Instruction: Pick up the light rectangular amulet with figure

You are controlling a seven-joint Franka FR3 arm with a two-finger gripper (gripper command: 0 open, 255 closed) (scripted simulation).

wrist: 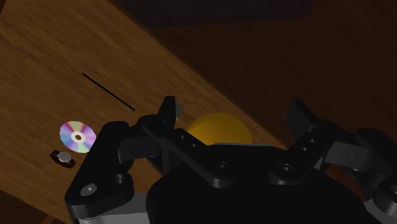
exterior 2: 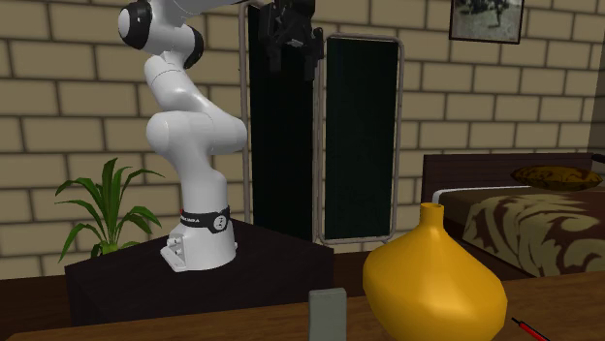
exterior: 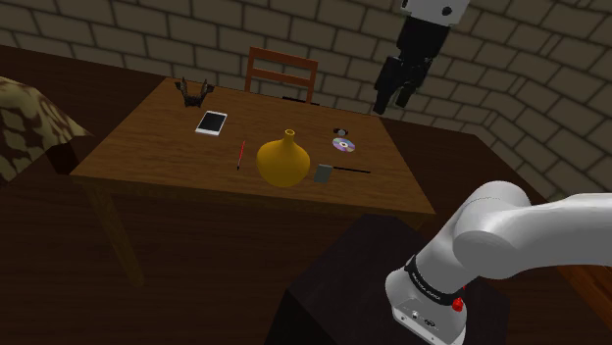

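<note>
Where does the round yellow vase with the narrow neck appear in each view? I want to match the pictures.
Shoulder view: the round yellow vase stands at the picture's middle, on the brown wooden table.
Second exterior view: the vase is at the lower right, close to the camera.
Wrist view: the vase shows between the open gripper's fingers, apart from them.
Shared landmark: the table under it.

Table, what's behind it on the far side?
A wooden chair stands behind the table, pushed close to its far edge. You can see its backrest. The tabletop covers its legs, so those cannot be seen.
</note>
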